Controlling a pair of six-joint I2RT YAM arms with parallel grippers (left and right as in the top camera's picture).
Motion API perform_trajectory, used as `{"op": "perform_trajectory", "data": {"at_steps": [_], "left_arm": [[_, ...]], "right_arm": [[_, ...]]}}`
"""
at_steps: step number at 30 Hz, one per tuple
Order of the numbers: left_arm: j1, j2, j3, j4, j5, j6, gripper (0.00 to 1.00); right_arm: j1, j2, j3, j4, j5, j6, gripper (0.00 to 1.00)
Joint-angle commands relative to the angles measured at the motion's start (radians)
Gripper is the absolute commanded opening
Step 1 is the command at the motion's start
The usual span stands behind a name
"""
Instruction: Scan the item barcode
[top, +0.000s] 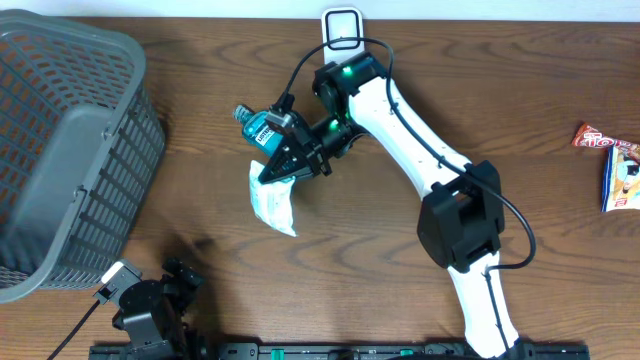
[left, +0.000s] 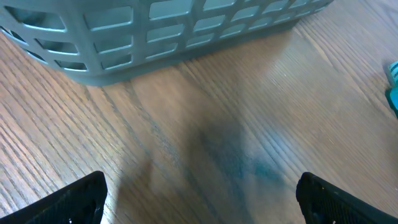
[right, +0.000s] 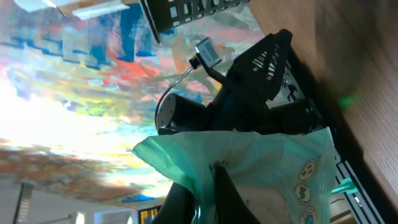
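Packet (top: 275, 210), pale white and green, is held up over the middle of the table (top: 560, 80), pinched at its far edge by the right gripper (top: 272, 177), whose fingers are pressed together on it. The rest of it trails toward the near side, below the fingers. A white scanner (top: 342, 28) stands at the far edge, well apart. The left gripper (left: 199, 202) is spread wide and holds nothing, near the grey basket (top: 60, 150) at near left.
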Motion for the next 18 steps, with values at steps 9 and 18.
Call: {"op": "perform_trajectory", "data": {"at_steps": [9,18], "left_arm": [[0.003,-0.005,-0.008,-0.032,-0.002,0.006,0.98],[0.003,-0.005,-0.008,-0.032,-0.002,0.006,0.98]], "right_arm": [[-0.038,0.007,-0.019,0.0,0.076,-0.035,0.01],[-0.09,0.007,-0.225,-0.001,0.077,-0.137,0.01]]}}
